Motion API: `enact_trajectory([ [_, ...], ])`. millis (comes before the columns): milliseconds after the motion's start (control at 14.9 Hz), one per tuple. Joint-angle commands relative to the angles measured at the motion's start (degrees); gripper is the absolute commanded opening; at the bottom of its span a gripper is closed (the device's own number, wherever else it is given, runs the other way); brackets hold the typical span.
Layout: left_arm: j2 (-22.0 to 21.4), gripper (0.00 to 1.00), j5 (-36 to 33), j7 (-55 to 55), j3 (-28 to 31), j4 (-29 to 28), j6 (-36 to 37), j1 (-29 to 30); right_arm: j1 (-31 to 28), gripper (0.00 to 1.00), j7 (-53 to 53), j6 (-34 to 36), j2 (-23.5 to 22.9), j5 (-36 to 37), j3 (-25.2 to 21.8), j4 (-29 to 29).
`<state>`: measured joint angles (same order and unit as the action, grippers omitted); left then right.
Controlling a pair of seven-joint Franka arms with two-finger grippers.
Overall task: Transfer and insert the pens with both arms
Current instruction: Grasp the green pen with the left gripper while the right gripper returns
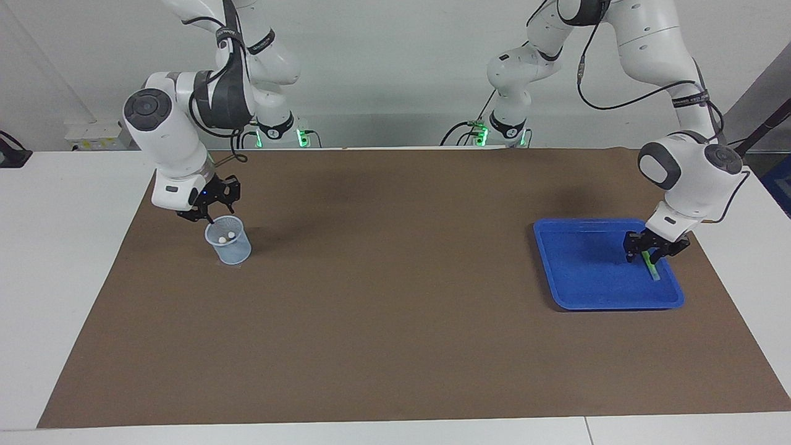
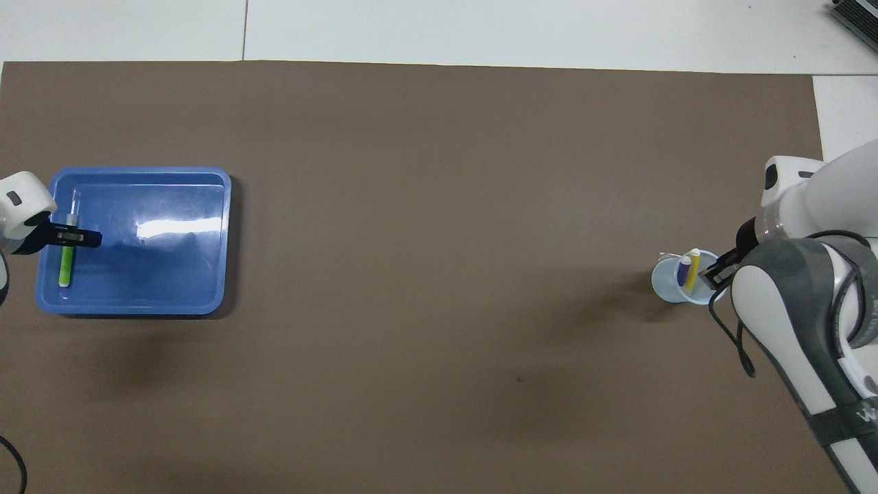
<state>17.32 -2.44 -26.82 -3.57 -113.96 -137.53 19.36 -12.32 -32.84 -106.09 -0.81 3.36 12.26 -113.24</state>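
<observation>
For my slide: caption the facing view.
Right gripper open above the cup holding two pens; left gripper down at the green pen in the blue tray.

1. Both views are evenly and brightly lit, with light that seems to come from overhead.
2. Shadows on the brown mat (image 1: 395,296) are soft and blurred at the edges; in the facing view a diffuse dark patch lies beside the clear cup (image 1: 228,241), toward the left arm's end.
3. The overhead view shows faint, wide smudges of shadow on the mat.
4. A white streak of glare crosses the floor of the blue tray (image 2: 137,302) in the overhead view; in the facing view the tray shows almost none.
5. Focus is fair in both views, and small things stay coarse.
6. Straight mat edges show little bending.
</observation>
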Motion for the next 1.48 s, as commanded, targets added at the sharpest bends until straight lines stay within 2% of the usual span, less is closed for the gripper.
enact_trajectory([
  [0, 1.7, 0.60, -2.1, -1.0, -0.4, 1.9, -1.0, 1.3, -0.2, 0.49, 0.9, -0.3, 1.6, -4.0, 0.7, -0.8],
  [336, 3.2, 0.61, -2.1, -1.5, -0.4, 2.8, -1.5, 2.4, 4.4, 0.49, 8.5, -0.3, 1.6, -13.4, 0.8, 0.5],
  [606, 4.6, 0.61, -2.1, -1.5, -0.5, 2.7, -3.5, 3.2, 5.1, 0.49, 16.8, -0.4, 1.6, -19.6, 1.1, 0.5],
  [740, 4.7, 0.60, -2.1, -1.5, -0.5, 2.6, -3.8, 3.1, 7.1, 0.49, 19.9, -0.8, 1.6, -21.2, 1.2, 0.5],
  [1077, 4.8, 0.61, -1.4, -0.8, -0.5, 2.6, -3.1, 2.4, 7.5, 0.49, 27.2, -3.6, 1.6, -25.1, 3.2, 0.4],
  [1413, 4.8, 0.62, -1.4, -0.3, -0.5, 2.2, -3.7, 2.2, 12.2, 0.49, 36.5, -5.6, 1.5, -27.3, 3.1, 0.4],
])
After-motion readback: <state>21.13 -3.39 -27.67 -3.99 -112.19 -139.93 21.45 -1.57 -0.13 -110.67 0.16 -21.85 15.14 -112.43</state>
